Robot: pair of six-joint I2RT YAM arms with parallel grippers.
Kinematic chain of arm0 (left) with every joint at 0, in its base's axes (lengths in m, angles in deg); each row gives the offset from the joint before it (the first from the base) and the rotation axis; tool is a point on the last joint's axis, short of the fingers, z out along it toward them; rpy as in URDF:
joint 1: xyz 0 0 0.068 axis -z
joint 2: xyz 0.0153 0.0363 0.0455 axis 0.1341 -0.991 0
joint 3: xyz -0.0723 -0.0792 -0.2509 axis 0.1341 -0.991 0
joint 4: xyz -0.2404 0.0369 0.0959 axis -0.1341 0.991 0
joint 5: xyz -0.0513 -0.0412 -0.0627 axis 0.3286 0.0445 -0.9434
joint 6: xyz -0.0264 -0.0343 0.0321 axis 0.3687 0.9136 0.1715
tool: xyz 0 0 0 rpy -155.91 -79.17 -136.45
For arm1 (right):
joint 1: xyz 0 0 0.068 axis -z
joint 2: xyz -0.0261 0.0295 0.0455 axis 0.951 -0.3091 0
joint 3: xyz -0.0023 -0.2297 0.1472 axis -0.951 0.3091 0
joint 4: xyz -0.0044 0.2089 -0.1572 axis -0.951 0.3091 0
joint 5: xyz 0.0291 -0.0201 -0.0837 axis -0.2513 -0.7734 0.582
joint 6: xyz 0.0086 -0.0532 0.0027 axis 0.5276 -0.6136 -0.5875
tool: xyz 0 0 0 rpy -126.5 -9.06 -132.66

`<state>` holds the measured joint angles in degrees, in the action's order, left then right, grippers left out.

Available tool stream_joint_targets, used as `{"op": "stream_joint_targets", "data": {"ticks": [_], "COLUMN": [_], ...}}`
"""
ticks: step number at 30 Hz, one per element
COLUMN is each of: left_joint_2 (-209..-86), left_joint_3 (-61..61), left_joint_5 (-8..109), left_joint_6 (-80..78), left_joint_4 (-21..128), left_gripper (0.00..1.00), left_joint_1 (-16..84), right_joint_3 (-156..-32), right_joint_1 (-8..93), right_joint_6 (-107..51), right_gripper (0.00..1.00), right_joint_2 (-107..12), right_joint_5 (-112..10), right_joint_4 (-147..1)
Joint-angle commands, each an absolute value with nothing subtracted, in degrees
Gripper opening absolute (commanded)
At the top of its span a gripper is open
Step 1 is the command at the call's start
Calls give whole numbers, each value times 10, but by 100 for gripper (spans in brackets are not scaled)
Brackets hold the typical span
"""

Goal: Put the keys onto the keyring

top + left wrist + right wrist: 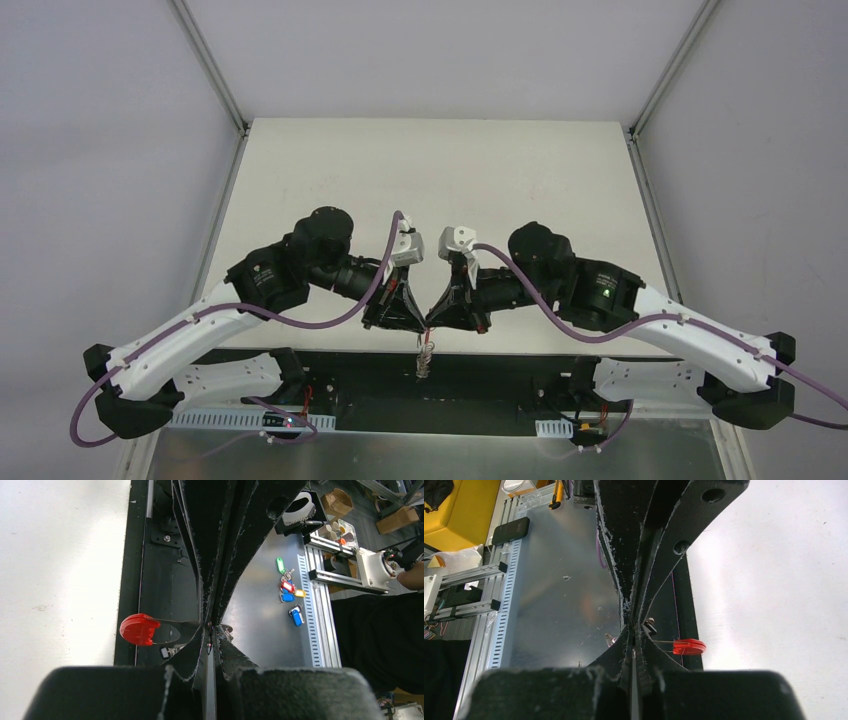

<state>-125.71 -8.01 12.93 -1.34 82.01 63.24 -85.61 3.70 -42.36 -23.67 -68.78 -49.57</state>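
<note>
My two grippers meet tip to tip over the table's near edge. The left gripper [418,322] [210,628] is shut on a thin silver wire loop of the keyring [209,639]. The keyring's red tag [139,629] and grey strap [169,632] stick out on the table side, and the bunch hangs below the tips [426,358]. The right gripper [432,322] [632,626] is shut, tips pressed against the left ones. Metal parts of the bunch show right beside its tips. The red tag [689,646] shows there too.
The white table [430,190] lies beyond the arms, and its black edge rail [500,365] and a grey metal plate [265,625] lie below the grippers. Several spare coloured key tags [289,592] lie on that plate. A dark phone [510,531] lies at the plate's far corner.
</note>
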Motion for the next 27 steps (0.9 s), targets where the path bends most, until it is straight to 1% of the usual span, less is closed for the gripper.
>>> {"op": "stream_joint_targets", "data": {"ticks": [1, 4, 9, 13, 21, 27], "left_joint_2": [-1242, -1233, -1196, -1153, -1086, -1070], "left_joint_3": [-58, -58, -62, -80, -144, -187], "left_joint_5": [133, 139, 158, 194, 279, 286], "left_joint_6": [-18, -22, -33, -35, -23, -22], "left_joint_4": [803, 802, 795, 753, 618, 513], "left_gripper": [0, 0, 22, 33, 38, 41], "left_joint_1": [636, 635, 635, 635, 635, 635], "right_joint_3": [-868, -852, -847, -850, -834, -810], "right_joint_1": [35, 36, 35, 36, 34, 30], "right_joint_6": [-427, -422, -412, -408, -409, -412], "right_gripper": [0, 0, 0, 0, 0, 0], "right_joint_2": [-234, -214, -187, -176, -148, -129], "right_joint_5": [-708, -696, -673, -650, -623, -618], "right_joint_4": [-524, -553, -578, -590, -677, -755]}}
